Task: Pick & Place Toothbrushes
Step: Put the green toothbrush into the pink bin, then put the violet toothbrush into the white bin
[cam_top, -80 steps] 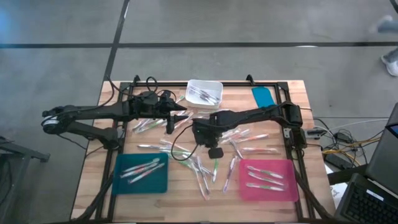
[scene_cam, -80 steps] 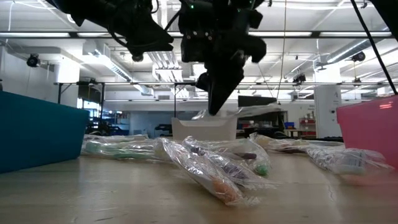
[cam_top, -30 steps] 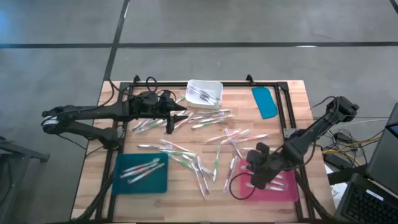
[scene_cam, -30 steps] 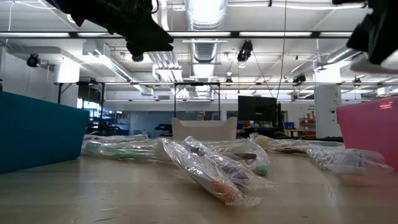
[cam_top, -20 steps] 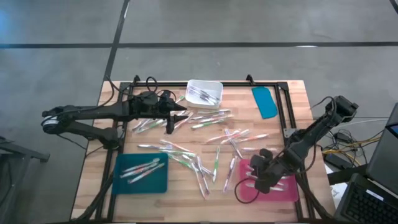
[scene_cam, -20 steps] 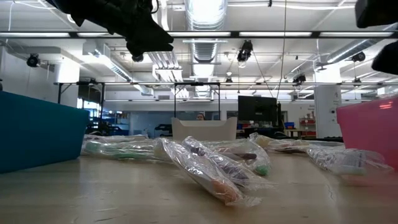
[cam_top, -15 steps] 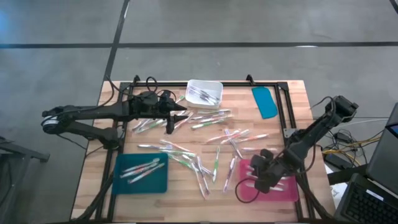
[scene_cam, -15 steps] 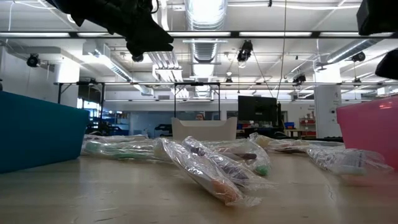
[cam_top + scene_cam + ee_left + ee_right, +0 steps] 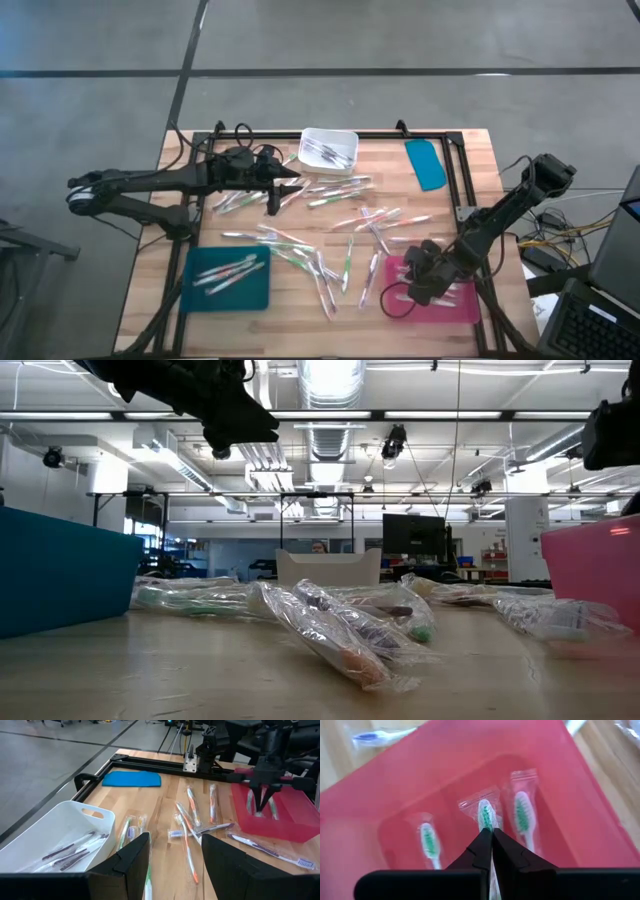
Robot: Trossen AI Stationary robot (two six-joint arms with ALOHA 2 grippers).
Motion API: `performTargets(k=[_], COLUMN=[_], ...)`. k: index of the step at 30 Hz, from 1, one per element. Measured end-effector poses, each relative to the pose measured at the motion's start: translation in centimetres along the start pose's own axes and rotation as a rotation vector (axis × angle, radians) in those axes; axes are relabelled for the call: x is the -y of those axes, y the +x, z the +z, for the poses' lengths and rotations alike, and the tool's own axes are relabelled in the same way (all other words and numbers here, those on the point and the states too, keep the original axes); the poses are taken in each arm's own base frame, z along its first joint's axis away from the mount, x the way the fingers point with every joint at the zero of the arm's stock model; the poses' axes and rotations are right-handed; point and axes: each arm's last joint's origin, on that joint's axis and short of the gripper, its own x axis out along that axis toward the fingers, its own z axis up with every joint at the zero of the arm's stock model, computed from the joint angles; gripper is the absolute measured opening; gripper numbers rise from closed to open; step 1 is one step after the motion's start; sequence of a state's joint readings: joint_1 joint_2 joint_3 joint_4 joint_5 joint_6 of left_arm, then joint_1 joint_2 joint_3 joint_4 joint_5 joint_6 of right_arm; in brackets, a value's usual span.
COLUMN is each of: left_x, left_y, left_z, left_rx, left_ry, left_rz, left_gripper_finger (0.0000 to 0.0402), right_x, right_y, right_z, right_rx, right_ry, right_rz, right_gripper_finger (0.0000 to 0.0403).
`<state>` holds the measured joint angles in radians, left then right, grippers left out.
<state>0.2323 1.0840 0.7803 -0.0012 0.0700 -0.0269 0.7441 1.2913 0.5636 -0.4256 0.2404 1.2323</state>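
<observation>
Many clear-wrapped toothbrushes [image 9: 320, 250] lie loose on the wooden table. My right gripper [image 9: 489, 832] is over the pink tray [image 9: 462, 306] at the near right, shut on one green-bristled toothbrush [image 9: 485, 814]. Three more toothbrushes [image 9: 522, 817] lie flat on that tray's floor. My left gripper [image 9: 272, 203] hangs open above the toothbrushes at the far left with nothing between its fingers [image 9: 125, 865]. The teal tray [image 9: 196, 296] at the near left holds a few toothbrushes. My right gripper pinches the wrapped toothbrush between its two fingers just behind the bristle head [image 9: 486, 825]. The fingers slant down from above and lie along the toothbrush. The head sticks out past the fingertips toward the tray floor; whether it touches the floor I cannot tell.
A white bin [image 9: 312, 136] with dark-handled toothbrushes stands at the far middle. A flat blue lid [image 9: 425, 163] lies at the far right. A black frame [image 9: 462, 170] runs along the table's edges. The right arm's cable [image 9: 384, 303] loops at the pink tray's left rim.
My right gripper has moved across from the middle of the table to the pink tray, sinking a little and turning, staying shut on the toothbrush, which has gone down with it.
</observation>
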Motion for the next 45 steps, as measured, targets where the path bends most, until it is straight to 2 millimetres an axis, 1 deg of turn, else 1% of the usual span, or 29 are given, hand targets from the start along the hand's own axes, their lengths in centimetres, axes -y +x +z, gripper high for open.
performTargets(k=[6,11,14,24,26,29,32,35,40,45], left_x=[0.0,0.0,0.0,0.0,0.0,0.0,0.0,0.0,0.0,0.0], left_y=[0.0,0.0,0.0,0.0,0.0,0.0,0.0,0.0,0.0,0.0], left_z=[0.0,0.0,0.0,0.0,0.0,0.0,0.0,0.0,0.0,0.0], left_rx=[0.000,0.000,0.000,0.000,0.000,0.000,0.000,0.000,0.000,0.000], left_ry=[0.000,0.000,0.000,0.000,0.000,0.000,0.000,0.000,0.000,0.000], left_rz=[0.000,0.000,0.001,0.000,0.000,0.000,0.000,0.001,0.000,0.000], left_gripper_finger=[0.0186,0.0186,0.0186,0.0186,0.0186,0.0186,0.0186,0.0186,0.0186,0.0186], right_x=[0.6,0.0,-0.2,-1.3,-1.9,-2.9,-3.8,-4.1,-3.8,-3.1], right_y=[0.3,0.0,-0.1,-0.9,-1.3,-2.2,-3.0,-3.6,-4.2,-4.5], right_z=[-0.2,-0.1,0.0,0.6,0.9,2.0,3.5,5.2,8.1,10.2], right_rx=[-0.003,-0.023,-0.032,-0.049,-0.049,-0.012,0.067,0.171,0.257,0.263], right_ry=[0.062,0.042,0.029,-0.018,-0.043,-0.098,-0.148,-0.175,-0.167,-0.237], right_rz=[-0.022,0.006,0.019,0.056,0.082,0.123,0.130,0.102,0.054,0.043], right_gripper_finger=[0.0008,0.0018,0.0039,0.0136,0.0150,0.0160,0.0159,0.0148,0.0119,0.0085])
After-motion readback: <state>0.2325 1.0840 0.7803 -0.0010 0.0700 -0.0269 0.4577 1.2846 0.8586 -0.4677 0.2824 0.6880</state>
